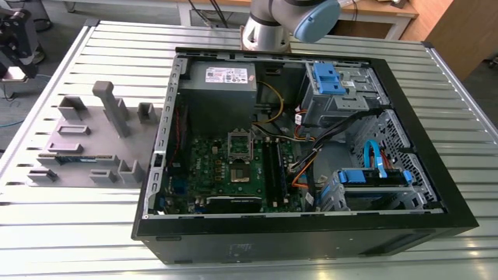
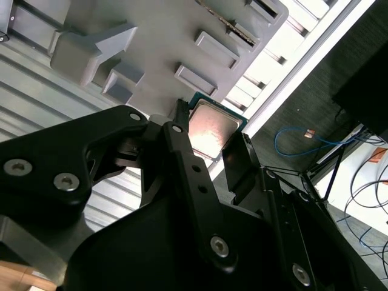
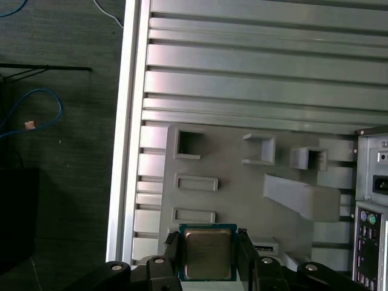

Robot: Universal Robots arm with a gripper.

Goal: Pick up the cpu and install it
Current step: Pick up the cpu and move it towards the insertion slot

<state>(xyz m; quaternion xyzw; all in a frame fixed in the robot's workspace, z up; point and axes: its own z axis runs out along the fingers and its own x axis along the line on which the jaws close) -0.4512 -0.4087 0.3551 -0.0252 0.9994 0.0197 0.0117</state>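
The cpu [image 3: 207,251] is a small square chip with a shiny silver top and a thin greenish rim. It sits between my gripper's [image 3: 209,257] two black fingers [image 3: 245,254], which press on its opposite edges. In the second wrist view the cpu [image 2: 212,126] shows the same way inside the gripper [image 2: 212,136]. It hangs well above the grey parts holder [image 3: 242,182] on the slatted table. The arm [image 1: 272,23] stands at the far side of the open computer case [image 1: 435,175], whose green motherboard has a socket [image 1: 237,147].
The grey parts holder [image 1: 86,146] lies on the exterior view's left of the case, with raised blocks and a memory stick [image 1: 74,157] in it. Inside the case are the power supply [image 1: 221,76], blue drive bays [image 1: 335,81] and loose cables [image 1: 311,157]. The table edge [image 3: 124,151] is near.
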